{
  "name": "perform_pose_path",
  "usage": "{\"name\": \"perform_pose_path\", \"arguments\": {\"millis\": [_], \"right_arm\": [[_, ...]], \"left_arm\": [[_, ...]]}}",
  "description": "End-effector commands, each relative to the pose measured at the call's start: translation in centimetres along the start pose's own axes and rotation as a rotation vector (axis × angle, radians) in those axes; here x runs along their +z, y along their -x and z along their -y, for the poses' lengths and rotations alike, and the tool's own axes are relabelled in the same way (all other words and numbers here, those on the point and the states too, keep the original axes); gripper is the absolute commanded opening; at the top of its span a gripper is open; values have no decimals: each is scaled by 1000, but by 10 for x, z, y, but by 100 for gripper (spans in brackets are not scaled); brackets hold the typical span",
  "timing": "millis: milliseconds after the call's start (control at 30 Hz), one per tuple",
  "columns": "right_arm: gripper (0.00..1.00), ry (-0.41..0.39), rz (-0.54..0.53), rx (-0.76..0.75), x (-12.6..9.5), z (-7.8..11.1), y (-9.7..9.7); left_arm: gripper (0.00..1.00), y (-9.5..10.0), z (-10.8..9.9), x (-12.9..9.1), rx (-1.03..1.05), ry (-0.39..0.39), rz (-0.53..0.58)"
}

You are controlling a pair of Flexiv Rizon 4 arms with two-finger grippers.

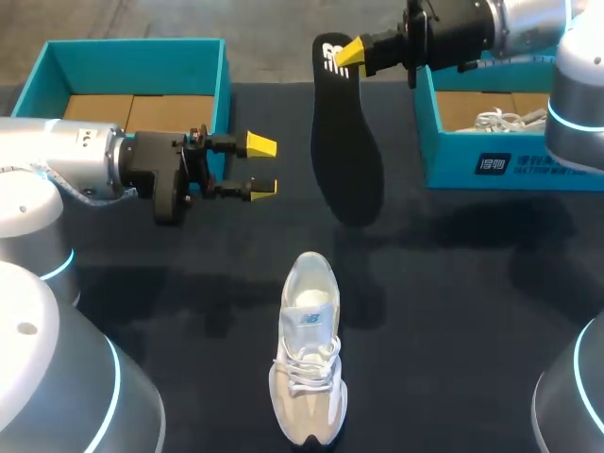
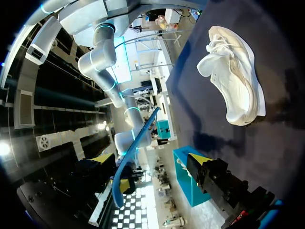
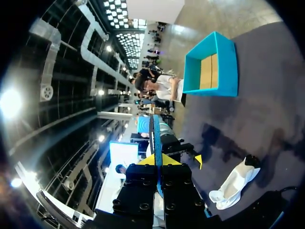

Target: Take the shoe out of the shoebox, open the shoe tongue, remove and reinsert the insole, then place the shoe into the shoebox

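Observation:
My right gripper (image 1: 351, 53) comes in from the back right, shut on the heel end of a black insole (image 1: 347, 156). The insole hangs toe-down above the table. In the right wrist view the insole (image 3: 155, 131) stands edge-on between the yellow tips of the right gripper (image 3: 157, 160). The white shoe (image 1: 308, 351) lies upright on the dark table in front, toe towards me, and shows in both wrist views (image 2: 234, 76) (image 3: 233, 185). My left gripper (image 1: 263, 166) is open and empty, level with the insole and to its left. Ahead of the left gripper (image 2: 152, 164) the insole (image 2: 136, 150) shows edge-on.
An empty teal shoebox (image 1: 49, 71) stands at the back left, behind my left arm, and shows in the right wrist view (image 3: 224, 71). A second teal box (image 1: 491, 170) at the back right holds white laces (image 1: 505, 120). Bare table lies around the shoe.

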State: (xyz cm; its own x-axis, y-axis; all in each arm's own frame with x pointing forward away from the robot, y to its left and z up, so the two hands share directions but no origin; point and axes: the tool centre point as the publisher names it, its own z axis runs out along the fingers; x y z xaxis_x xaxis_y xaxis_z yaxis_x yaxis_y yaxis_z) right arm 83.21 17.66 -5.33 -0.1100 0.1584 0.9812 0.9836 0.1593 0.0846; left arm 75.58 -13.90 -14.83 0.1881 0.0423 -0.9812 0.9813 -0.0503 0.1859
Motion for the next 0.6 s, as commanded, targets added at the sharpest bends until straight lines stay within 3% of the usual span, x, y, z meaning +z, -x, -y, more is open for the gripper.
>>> {"name": "perform_pose_path", "arguments": {"millis": [33, 600], "right_arm": [[0, 0, 1, 0, 1, 0, 0], [0, 0, 1, 0, 1, 0, 0]], "left_arm": [[100, 0, 1, 1, 2, 4, 0], [100, 1, 2, 0, 13, 2, 14]]}}
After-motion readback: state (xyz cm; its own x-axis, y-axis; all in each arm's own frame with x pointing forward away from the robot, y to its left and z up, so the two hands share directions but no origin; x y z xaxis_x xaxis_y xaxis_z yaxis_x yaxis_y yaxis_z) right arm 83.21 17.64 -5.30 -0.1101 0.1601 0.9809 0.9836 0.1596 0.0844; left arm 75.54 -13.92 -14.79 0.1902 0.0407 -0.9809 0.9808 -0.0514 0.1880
